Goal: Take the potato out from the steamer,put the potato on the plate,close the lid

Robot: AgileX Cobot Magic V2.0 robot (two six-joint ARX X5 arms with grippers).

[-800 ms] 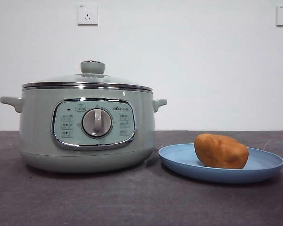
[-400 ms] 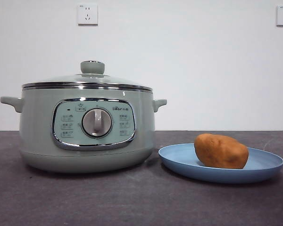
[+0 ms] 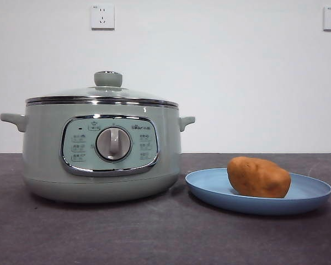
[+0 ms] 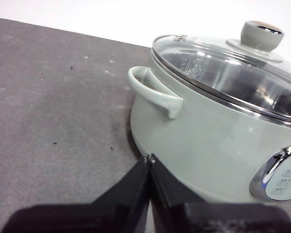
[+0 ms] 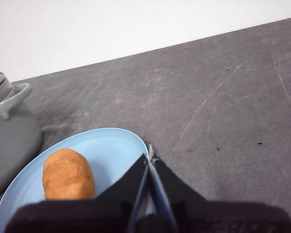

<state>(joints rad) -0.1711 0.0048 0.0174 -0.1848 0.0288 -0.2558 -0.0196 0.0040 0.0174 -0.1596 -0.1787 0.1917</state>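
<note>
We see the potato (image 3: 259, 177) resting on the blue plate (image 3: 209, 190) beside the steamer (image 3: 102, 146), glass lid (image 3: 102, 93) seated; left gripper (image 4: 149, 160) and right gripper (image 5: 149, 156), jaws pressed together, empty, suggest completion.

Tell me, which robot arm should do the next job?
Neither, probably. The potato already lies on the plate and the lid sits on the steamer. The left gripper and right gripper are shut, holding nothing.

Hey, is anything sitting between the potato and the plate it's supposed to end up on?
No, the potato already lies on the plate, and the lid is on the steamer.
</note>
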